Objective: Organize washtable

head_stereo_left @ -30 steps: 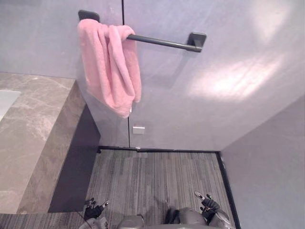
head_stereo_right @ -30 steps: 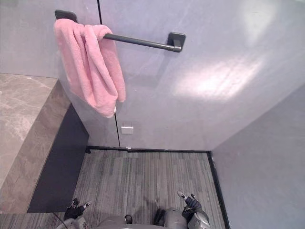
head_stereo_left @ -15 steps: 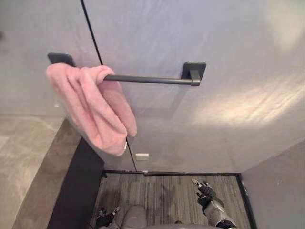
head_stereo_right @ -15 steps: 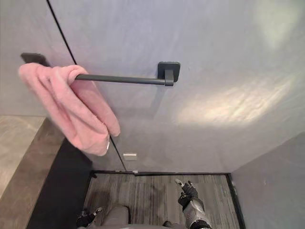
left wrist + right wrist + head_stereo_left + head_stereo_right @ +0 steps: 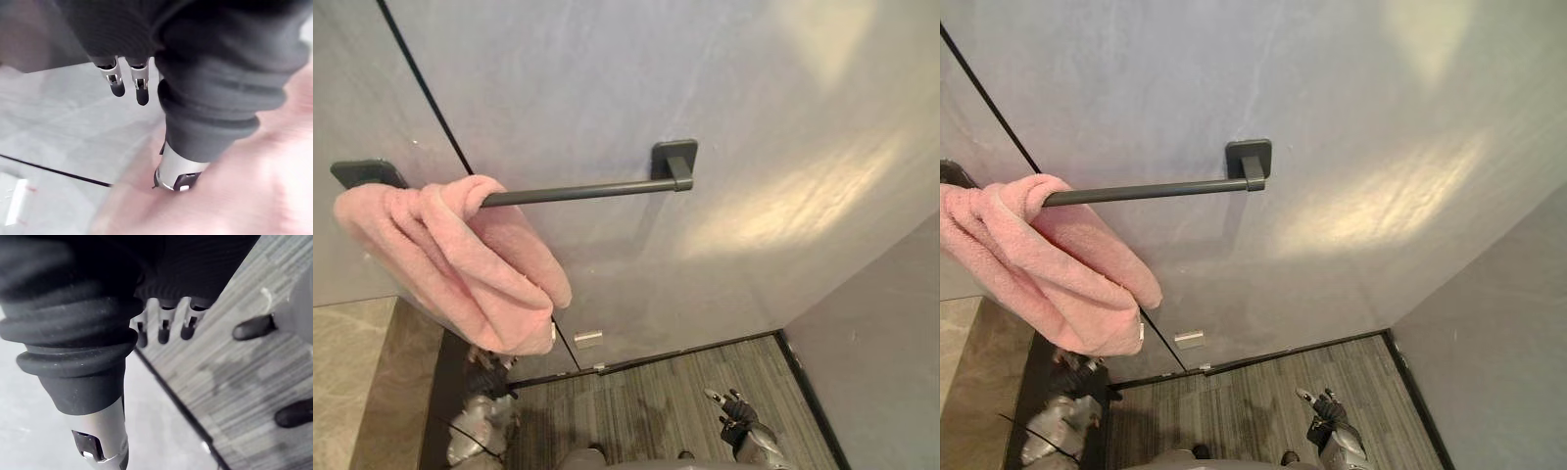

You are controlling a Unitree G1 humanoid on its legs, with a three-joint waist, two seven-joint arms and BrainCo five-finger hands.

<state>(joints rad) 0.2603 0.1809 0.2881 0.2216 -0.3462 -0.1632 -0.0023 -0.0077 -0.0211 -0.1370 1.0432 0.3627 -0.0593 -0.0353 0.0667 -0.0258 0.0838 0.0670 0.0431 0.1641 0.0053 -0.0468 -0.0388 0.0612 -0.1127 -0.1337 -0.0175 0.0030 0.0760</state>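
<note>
A pink towel (image 5: 460, 264) hangs bunched over the left end of a dark wall bar (image 5: 578, 192). My left hand (image 5: 487, 377) is raised just under the towel's lower end, partly hidden behind it. In the left wrist view its fingers (image 5: 117, 84) are straight and its thumb (image 5: 176, 171) lies against the pink towel (image 5: 254, 186), with nothing held. My right hand (image 5: 736, 419) hangs low over the floor, its fingers (image 5: 164, 333) relaxed and holding nothing.
A marble washtable top (image 5: 342, 372) with a dark side panel (image 5: 440, 392) stands at the left. A small white plate (image 5: 588, 339) sits low on the wall. A side wall (image 5: 891, 343) closes the right, with striped carpet (image 5: 646, 401) below.
The camera has swung, shifting the whole picture. My left hand has risen from near the floor to just under the towel. The right hand stays low.
</note>
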